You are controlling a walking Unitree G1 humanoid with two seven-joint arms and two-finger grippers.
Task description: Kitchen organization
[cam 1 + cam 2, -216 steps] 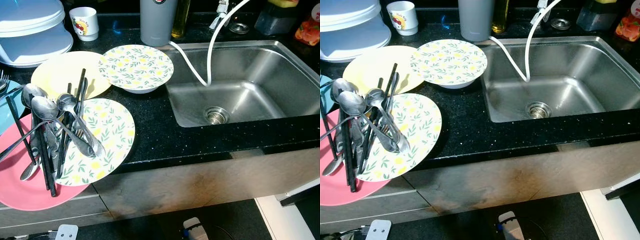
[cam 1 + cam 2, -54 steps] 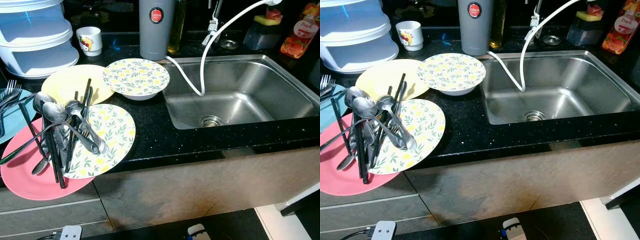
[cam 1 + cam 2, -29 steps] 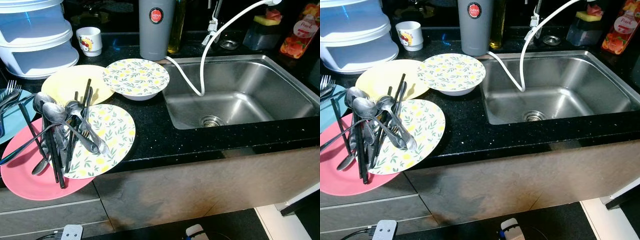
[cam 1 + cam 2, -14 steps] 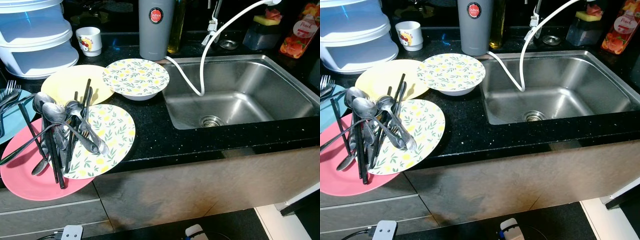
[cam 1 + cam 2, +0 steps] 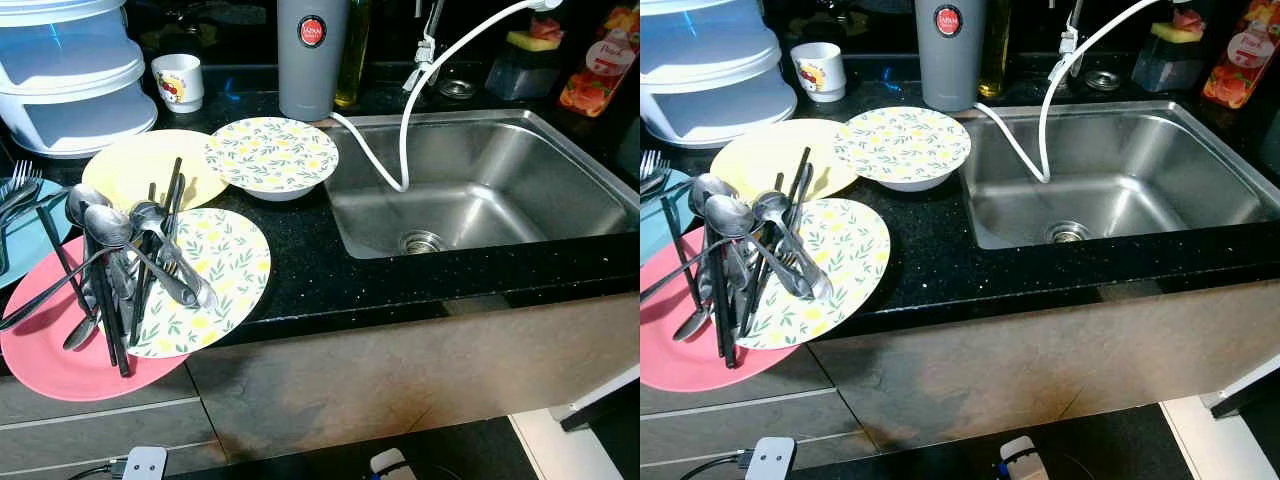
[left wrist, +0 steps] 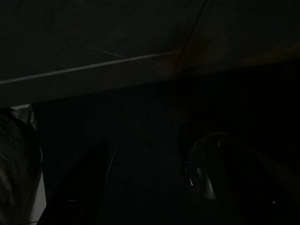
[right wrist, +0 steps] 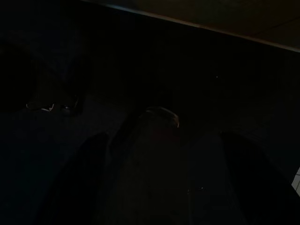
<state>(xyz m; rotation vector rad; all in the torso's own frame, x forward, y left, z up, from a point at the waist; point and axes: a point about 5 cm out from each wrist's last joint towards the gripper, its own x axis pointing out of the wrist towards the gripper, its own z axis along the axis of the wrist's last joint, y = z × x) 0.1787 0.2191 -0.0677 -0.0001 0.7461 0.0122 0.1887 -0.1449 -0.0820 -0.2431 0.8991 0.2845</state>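
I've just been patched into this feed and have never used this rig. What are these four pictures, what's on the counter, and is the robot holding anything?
This is a humanoid robot standing at a kitchen counter. The two bright pictures come from the stereo camera on its head, looking down. The two dark ones come from the wrist cameras; the arms seem to hang idle in the shade, and nothing can be made out as held.

On the black counter, to the robot's left, a pile of spoons and chopsticks lies across a pink plate and a leaf-patterned plate. Behind those sit a yellow plate and a patterned bowl. To the right is the steel sink, with a white hose hanging into it. A grey tumbler and a small mug stand at the back.
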